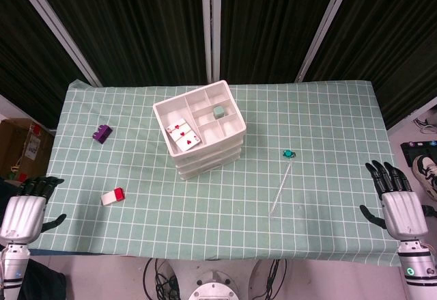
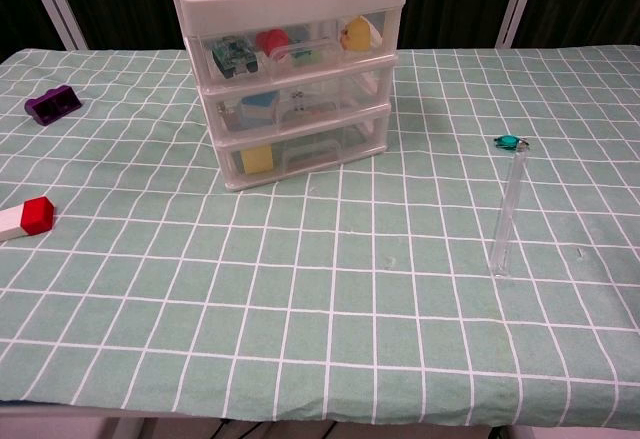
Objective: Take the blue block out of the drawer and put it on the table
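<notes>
A white three-drawer unit stands mid-table, all drawers closed. Through the clear front of the middle drawer I see the blue block at its left. The top drawer holds a green item, a red one and a yellow one; the bottom drawer holds a yellow block. My left hand hangs open at the table's near left edge. My right hand hangs open at the near right edge. Both are far from the drawers and show only in the head view.
The open top tray holds playing cards and a small grey-green cube. On the green checked cloth lie a purple brick, a red-and-white block, a teal clip and a clear tube.
</notes>
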